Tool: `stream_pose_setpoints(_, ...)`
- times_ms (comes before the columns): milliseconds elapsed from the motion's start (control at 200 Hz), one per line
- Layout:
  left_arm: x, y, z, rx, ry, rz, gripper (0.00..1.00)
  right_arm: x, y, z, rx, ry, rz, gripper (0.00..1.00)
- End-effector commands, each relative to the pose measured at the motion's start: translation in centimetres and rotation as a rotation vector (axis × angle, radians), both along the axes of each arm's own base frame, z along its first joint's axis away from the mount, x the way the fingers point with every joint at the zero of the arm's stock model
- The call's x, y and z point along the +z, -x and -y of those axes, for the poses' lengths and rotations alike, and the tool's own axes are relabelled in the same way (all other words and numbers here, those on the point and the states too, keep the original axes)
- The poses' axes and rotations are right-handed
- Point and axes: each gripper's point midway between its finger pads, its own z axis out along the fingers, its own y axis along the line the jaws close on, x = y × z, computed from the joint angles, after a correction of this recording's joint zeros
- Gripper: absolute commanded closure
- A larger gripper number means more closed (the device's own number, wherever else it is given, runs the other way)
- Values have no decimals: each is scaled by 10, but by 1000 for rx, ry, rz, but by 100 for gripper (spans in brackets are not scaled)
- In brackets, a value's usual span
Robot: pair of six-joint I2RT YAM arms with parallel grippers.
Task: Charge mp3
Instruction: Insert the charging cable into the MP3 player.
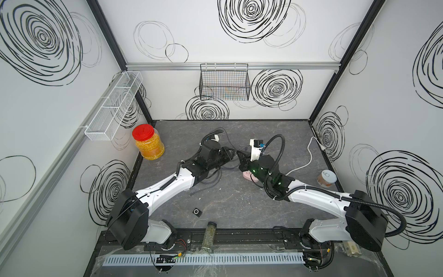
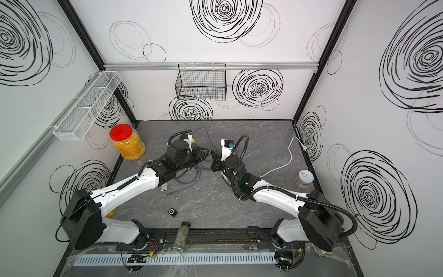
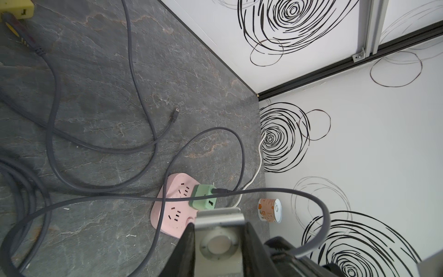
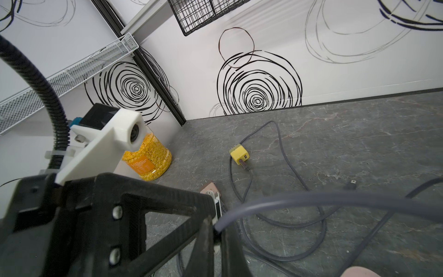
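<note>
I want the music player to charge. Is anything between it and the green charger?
Nothing visible blocks it. Only a grey cable arcs between the mp3 player in the left gripper and the green charger on the pink power strip.

can lid [image 1: 329,174]: large pale letters, perhaps "OB", unclear; can stands right of the pink power strip [image 3: 160,225].
can side label [image 3: 264,211]: orange print, too small to read.
jar label [image 4: 141,165]: orange, print illegible; jar stands left of the strip, by the wall.
</note>
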Motion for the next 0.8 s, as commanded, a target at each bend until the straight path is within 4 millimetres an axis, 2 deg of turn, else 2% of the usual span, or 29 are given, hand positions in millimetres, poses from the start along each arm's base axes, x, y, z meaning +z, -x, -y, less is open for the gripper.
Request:
stream_pose_setpoints(0, 111, 11, 45, -142, 204, 295, 73, -32, 42, -34, 242, 76, -118, 85)
stream_pose_setpoints(155, 99, 10, 45, -131, 169, 280, 73, -11, 44, -32, 244, 29, -92, 70)
stream_pose_setpoints(235, 90, 8, 44, -124, 142, 268, 74, 4, 47, -28, 245, -2, -71, 58)
stream_pose_setpoints(390, 73, 1, 40, -91, 83, 250, 74, 35, 59, -21, 275, -62, -23, 49)
stream_pose_setpoints(475, 67, -3, 37, -76, 60, 245, 74, 44, 64, -15, 282, -66, -18, 45)
stream_pose_setpoints(585, 60, -10, 32, -52, 37, 237, 74, 43, 67, -5, 262, -43, -42, 41)
stream_pose_setpoints(696, 60, -17, 23, -29, 34, 240, 74, 36, 69, 8, 227, -25, -78, 37)
stream_pose_setpoints(766, 63, -22, 16, -14, 23, 252, 74, 33, 72, 17, 216, -19, -92, 26)
stream_pose_setpoints(796, 64, -24, 13, -7, 8, 255, 74, 34, 74, 21, 214, -21, -92, 24)
